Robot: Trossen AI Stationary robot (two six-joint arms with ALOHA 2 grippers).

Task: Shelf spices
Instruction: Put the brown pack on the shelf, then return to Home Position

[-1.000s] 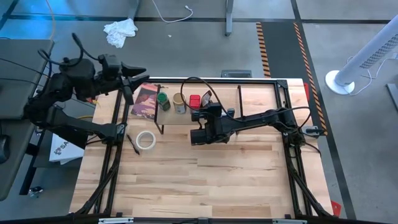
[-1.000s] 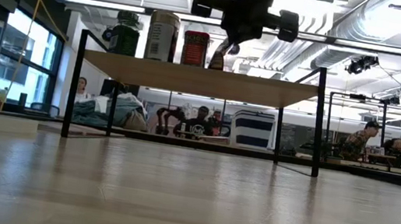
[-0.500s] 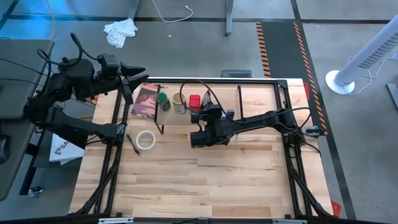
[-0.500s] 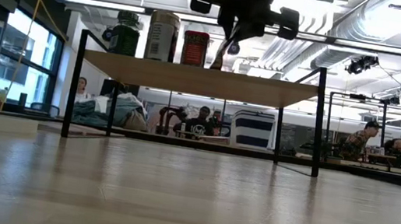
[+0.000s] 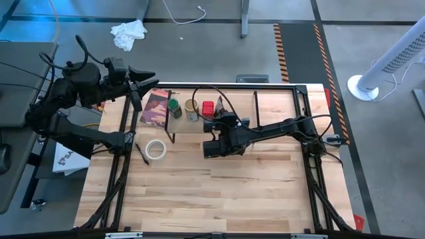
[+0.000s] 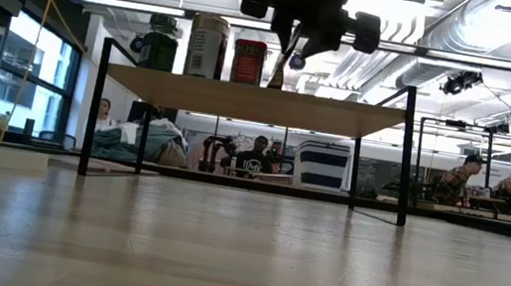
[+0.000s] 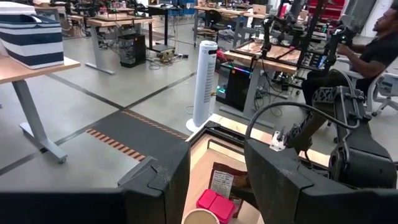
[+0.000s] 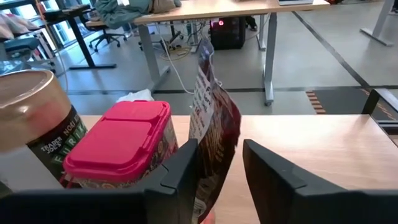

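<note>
The shelf (image 6: 251, 100) carries all the spices in a row on its board. From the left stand the green-lidded jar (image 6: 159, 44), the tan-lidded jar (image 6: 207, 48), the red tin (image 6: 249, 62) and the orange-brown packet (image 6: 276, 74), which stands on its lower edge beside the tin. My right gripper (image 8: 219, 149) is open at the shelf's near side. Its fingers stand on either side of the packet (image 8: 214, 124), and I see no hold. My left gripper (image 5: 154, 78) hovers open over the table's far left corner.
A dark maroon flat packet (image 5: 155, 108) lies left of the shelf, and a white tape roll (image 5: 156, 149) sits nearer on the table's left. The right half of the shelf board (image 5: 279, 109) is bare. People sit at desks in the room beyond.
My right gripper has stayed almost still at the packet. The packet has stayed upright on the shelf beside the red tin.
</note>
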